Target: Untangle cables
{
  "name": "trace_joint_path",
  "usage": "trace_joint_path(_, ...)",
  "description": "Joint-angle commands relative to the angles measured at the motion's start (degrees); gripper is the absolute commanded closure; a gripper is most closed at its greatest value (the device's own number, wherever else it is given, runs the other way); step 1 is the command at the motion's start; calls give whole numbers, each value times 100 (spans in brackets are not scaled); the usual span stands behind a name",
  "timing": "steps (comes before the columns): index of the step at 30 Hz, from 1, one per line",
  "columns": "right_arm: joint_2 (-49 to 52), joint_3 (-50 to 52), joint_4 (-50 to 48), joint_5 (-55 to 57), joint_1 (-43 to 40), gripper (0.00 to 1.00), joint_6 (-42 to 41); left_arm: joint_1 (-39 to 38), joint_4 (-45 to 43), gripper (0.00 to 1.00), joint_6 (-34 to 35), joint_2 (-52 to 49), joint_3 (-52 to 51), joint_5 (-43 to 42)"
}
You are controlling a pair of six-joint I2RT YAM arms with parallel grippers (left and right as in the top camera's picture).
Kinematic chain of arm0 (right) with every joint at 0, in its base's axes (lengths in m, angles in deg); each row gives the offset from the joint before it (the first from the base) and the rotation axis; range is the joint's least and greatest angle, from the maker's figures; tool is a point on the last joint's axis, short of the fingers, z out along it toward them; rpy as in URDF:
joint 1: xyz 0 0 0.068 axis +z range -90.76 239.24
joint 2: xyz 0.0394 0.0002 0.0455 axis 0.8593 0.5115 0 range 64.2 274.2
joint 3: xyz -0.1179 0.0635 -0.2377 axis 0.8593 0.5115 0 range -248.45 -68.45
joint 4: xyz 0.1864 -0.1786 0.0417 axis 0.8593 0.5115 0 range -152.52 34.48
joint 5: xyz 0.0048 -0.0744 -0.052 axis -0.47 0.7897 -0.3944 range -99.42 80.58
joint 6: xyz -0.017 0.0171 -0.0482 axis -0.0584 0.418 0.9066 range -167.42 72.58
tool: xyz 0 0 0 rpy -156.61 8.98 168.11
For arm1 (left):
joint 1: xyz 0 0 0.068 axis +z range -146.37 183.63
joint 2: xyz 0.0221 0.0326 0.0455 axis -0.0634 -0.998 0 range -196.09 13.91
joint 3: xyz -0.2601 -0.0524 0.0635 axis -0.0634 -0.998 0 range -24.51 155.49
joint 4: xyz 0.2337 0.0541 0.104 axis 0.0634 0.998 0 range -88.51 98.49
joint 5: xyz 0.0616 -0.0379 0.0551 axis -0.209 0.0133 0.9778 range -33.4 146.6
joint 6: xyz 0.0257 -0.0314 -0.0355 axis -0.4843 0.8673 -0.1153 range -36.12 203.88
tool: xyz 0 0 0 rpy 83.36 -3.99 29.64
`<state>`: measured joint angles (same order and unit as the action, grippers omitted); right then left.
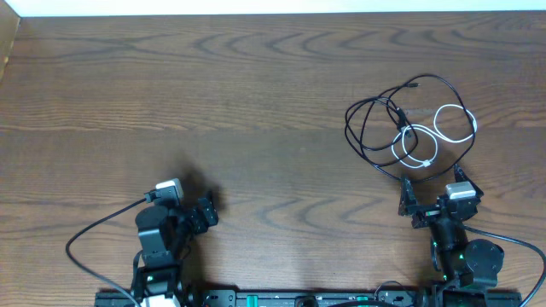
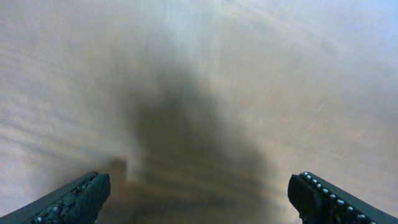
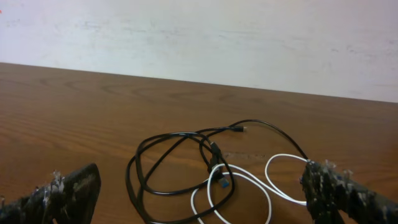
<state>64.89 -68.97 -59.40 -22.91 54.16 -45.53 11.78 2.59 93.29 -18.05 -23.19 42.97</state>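
1. Lying on the right half of the surface: black cable, in several loose, overlapping loops, one small plug end at the far side of the heap
2. White cable: shorter, in two small loops, lying among the black loops on their right side and crossing them in the middle; which cord is on top at each crossing cannot be told
3. Right claw: jaws spread wide, nothing between them, near the front edge just short of the heap and apart from it; its wrist view shows both cables ahead between the fingers, with a pale wall beyond
4. Left claw: jaws spread wide, nothing held, at the left front of the surface, well apart from both cables; its wrist view is blurred, showing only wood and a shadow
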Motion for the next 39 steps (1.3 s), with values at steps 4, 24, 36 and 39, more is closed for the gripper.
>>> trace_joint_path(4, -35, 20, 9, 2, -35, 1, -13, 13, 197, 3, 74, 1222, -109, 37)
trace_joint_path(24, -35, 20, 9, 2, -35, 1, -13, -116, 214, 3, -22, 3130, -109, 15)
trace_joint_path(36, -37, 20, 9, 2, -35, 1, -13, -114, 208, 3, -1132, 3189, -109, 122)
trace_joint_path(39, -35, 20, 9, 2, -35, 1, -13, -120, 203, 3, -1132, 3189, -109, 122)
